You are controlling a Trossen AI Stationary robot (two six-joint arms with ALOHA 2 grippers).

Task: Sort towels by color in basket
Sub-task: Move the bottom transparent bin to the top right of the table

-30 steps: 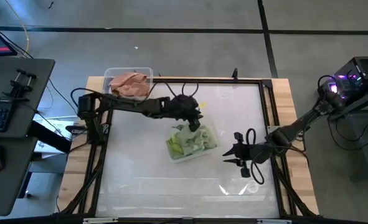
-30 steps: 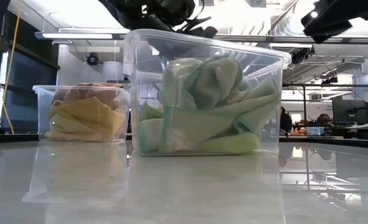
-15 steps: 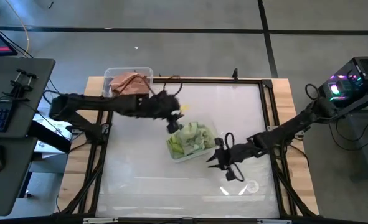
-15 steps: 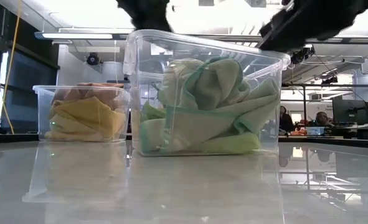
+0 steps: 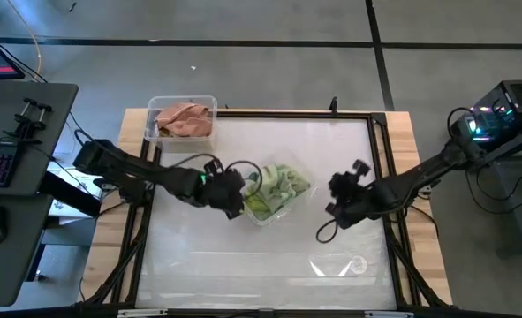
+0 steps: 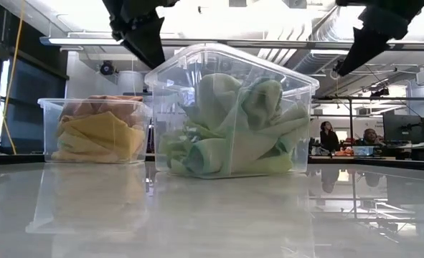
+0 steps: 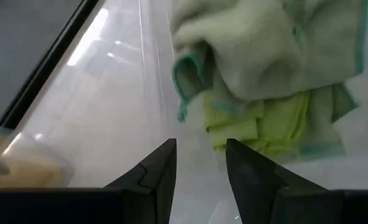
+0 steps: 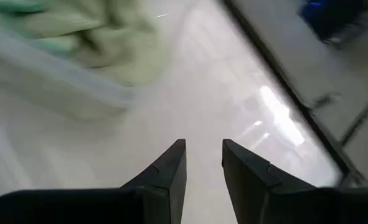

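Note:
A clear bin (image 5: 276, 189) in mid-table holds lime and pale green towels (image 6: 229, 125). A second clear bin (image 5: 183, 120) at the far left corner holds salmon and peach towels on top; the low view shows mustard yellow towels (image 6: 100, 136) lower in it. My left gripper (image 5: 232, 191) is raised at the green bin's left side, slightly open; its wrist view (image 7: 199, 163) looks at the green towels (image 7: 264, 68) through the wall. My right gripper (image 5: 342, 193) hovers to the right of that bin, slightly open (image 8: 203, 163), holding nothing. My left gripper hovers up by the left rim of the green towels' bin, slanting down from the table's left. I cannot tell whether its fingers touch the wall.
A dark frame rail (image 5: 380, 159) runs around the white table top. A wooden border lies outside it. Bare table surface (image 5: 243, 261) stretches along the near side. A desk with keyboard and mouse (image 5: 0, 168) stands left of the table.
My left gripper has moved from above the green bin toward the table's left, to the bin's left side. My right gripper came in toward the bin, then drew back to the right. The green bin has turned about and shifted slightly toward the far edge.

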